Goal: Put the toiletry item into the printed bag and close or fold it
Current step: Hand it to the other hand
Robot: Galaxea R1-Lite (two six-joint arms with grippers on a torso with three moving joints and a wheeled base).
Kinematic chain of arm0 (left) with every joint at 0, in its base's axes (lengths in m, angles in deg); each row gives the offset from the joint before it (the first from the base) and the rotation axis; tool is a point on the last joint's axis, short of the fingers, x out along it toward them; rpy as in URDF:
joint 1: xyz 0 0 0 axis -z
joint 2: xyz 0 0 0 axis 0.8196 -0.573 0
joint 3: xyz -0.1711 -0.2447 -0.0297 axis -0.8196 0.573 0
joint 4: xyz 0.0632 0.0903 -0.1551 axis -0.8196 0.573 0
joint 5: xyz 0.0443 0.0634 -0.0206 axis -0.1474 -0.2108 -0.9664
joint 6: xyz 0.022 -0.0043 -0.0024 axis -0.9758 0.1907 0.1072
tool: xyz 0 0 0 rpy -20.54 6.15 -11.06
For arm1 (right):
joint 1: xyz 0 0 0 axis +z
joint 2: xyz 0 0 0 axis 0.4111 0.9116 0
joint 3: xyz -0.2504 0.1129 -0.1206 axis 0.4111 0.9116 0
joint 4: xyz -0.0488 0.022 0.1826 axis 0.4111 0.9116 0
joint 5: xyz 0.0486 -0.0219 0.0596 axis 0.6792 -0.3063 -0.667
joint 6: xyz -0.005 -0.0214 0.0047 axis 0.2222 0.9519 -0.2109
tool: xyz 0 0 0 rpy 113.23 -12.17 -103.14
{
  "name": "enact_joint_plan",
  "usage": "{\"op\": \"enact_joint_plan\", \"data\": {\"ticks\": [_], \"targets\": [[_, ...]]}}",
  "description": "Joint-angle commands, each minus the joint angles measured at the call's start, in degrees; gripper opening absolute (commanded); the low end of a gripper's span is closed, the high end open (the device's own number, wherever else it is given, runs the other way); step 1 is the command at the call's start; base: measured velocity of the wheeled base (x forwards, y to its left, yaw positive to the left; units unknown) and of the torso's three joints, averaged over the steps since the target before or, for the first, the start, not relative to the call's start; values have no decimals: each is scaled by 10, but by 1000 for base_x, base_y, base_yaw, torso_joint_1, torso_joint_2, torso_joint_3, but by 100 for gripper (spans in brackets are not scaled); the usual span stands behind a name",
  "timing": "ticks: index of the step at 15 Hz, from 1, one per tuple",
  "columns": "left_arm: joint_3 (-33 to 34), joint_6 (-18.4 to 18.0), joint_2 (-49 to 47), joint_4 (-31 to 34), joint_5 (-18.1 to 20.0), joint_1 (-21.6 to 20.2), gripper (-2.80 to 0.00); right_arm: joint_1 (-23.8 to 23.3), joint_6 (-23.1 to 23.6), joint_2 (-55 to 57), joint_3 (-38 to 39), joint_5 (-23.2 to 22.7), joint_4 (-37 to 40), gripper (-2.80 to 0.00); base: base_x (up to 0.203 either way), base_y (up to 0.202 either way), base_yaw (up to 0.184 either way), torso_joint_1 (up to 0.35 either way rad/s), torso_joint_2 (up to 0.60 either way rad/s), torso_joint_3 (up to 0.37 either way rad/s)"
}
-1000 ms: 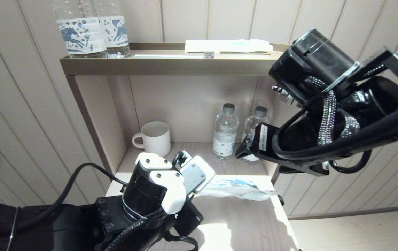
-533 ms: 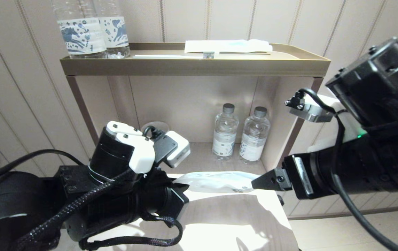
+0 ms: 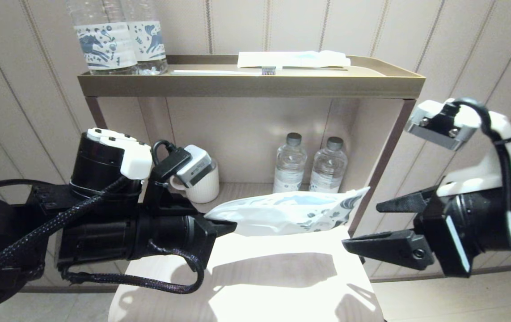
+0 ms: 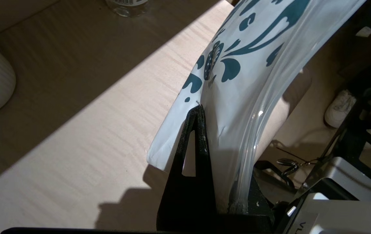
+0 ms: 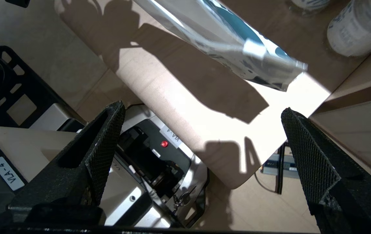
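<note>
The printed bag (image 3: 291, 212), a white pouch with blue leaf print, hangs level above the pale table (image 3: 259, 286). My left gripper (image 3: 227, 226) is shut on its plain left end. In the left wrist view the bag (image 4: 247, 65) curves away from my gripper (image 4: 204, 112), one black finger (image 4: 195, 146) pressed on it. My right gripper (image 3: 362, 226) is open just off the bag's printed right end, not touching. The right wrist view shows the bag (image 5: 224, 35) beyond the open gripper (image 5: 203, 110). A toothbrush (image 3: 224, 71) lies on the top shelf.
A white packet with a light-blue stripe (image 3: 293, 59) and two large bottles (image 3: 103, 40) share the top shelf (image 3: 246, 85). In the lower niche stand a white mug (image 3: 201, 185) and two small bottles (image 3: 289, 167), close behind the bag. The shelf's right post (image 3: 382, 161) is beside my right gripper.
The left gripper has lifted the bag off the table and drawn back to the left. The right arm has swung down and to the right, its open fingers now pointing at the bag's end.
</note>
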Motion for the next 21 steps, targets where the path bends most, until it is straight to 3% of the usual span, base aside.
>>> {"op": "enact_joint_plan", "data": {"ticks": [1,2,6,8,10,11,14,18,21], "targets": [[0,-2,0,-1,18,-20,-280,-16,18,-20,4,-22,2,0,0,0,0,0,0,0],[1,-3,-1,0,24,-26,-280,-15,21,-26,10,-24,0,-280,0,0,0,0,0,0],[-1,-7,-5,0,31,-44,-280,-15,40,-54,11,-39,-17,-280,0,0,0,0,0,0],[-3,-7,0,2,62,-53,-280,-16,57,-48,20,-40,-16,-280,0,0,0,0,0,0],[-3,-7,-1,2,68,-58,-280,-19,64,-30,29,-38,-19,-280,0,0,0,0,0,0],[-3,-7,-2,3,72,-60,-280,-31,79,-24,33,-38,-19,0,0,0,0,0,0,0],[2,-24,4,7,105,-68,-280,-37,128,-25,50,-41,-19,0,0,0,0,0,0,0],[1,-34,5,26,136,-71,-280,-61,181,-20,57,-82,-19,0,0,0,0,0,0,0],[1,-66,2,49,160,-71,-280,-66,237,4,82,-98,-22,0,0,0,0,0,0,0]]}}
